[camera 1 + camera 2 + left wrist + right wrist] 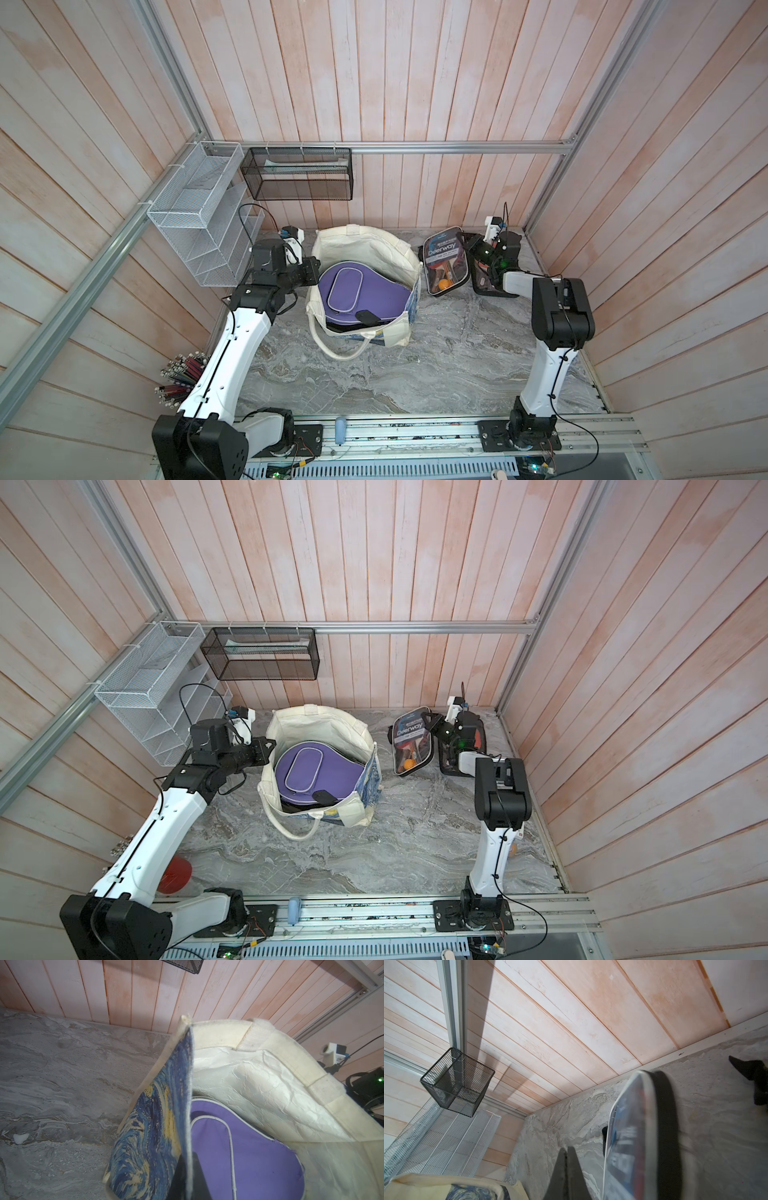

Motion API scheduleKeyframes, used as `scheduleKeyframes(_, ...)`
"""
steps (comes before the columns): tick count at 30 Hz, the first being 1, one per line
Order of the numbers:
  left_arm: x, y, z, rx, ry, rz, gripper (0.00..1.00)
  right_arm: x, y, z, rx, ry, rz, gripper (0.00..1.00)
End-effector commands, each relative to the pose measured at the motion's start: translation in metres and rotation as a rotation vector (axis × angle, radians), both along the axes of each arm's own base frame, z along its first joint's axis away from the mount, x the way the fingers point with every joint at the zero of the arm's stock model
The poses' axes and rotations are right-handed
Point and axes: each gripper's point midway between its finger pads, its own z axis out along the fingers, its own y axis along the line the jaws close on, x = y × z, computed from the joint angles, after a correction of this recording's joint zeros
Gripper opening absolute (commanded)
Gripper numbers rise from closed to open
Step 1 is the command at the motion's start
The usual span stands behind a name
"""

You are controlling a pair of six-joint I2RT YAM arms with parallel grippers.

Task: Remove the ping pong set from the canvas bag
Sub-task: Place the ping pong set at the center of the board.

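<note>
My left jaws pinch the rim of the cream, starry-printed canvas bag (149, 1126). My right jaws, pressed together and empty, sit beside the clear-fronted ping pong set (444, 253).

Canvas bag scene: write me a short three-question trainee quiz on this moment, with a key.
1. True or false: the Deerway ping pong set lies inside the canvas bag.
2. Multiple choice: what is the left gripper shut on? A) the bag's rim B) a bag handle C) nothing
3. Fill in: the case lying inside the bag is ____ in colour.

Key
1. False: it lies on the table, beside the bag.
2. A
3. purple
</note>
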Motion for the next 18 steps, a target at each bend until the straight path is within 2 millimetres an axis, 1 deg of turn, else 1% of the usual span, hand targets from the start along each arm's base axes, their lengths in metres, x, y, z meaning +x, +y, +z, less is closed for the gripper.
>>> scheduleKeyframes(1,0.009,-0.024,0.058,-0.068,-0.225,-0.095,0.00,0.012,0.002,0.001,0.037,-0.011,-0.038,0.00)
scheduleKeyframes(3,0.010,-0.026,0.058,-0.069,-0.225,-0.100,0.00,0.013,0.001,-0.010,0.023,0.015,-0.043,0.00)
scheduleKeyframes(5,0.010,-0.026,0.058,-0.071,-0.225,-0.102,0.00,0.017,0.001,-0.006,-0.005,0.007,-0.039,0.00)
scheduleKeyframes(9,0.012,-0.027,0.056,-0.072,-0.222,-0.103,0.00,0.018,0.002,-0.006,-0.086,0.016,-0.024,0.00)
scheduleKeyframes(12,0.014,-0.028,0.053,-0.072,-0.216,-0.109,0.00,0.020,0.005,0.001,-0.179,0.018,0.021,0.00)
scheduleKeyframes(13,0.014,-0.028,0.053,-0.073,-0.216,-0.109,0.00,0.020,0.008,0.004,-0.214,0.024,0.048,0.00)
scheduleKeyframes(16,0.014,-0.027,0.052,-0.062,-0.216,-0.109,0.00,0.016,0.012,0.026,-0.332,0.004,0.112,0.00)
scheduleKeyframes(17,0.013,-0.027,0.052,-0.058,-0.217,-0.109,0.00,0.013,0.012,0.038,-0.378,-0.015,0.126,0.07)
scheduleKeyframes(18,0.013,-0.027,0.052,-0.054,-0.217,-0.110,0.00,0.009,0.011,0.048,-0.416,-0.031,0.137,0.17)
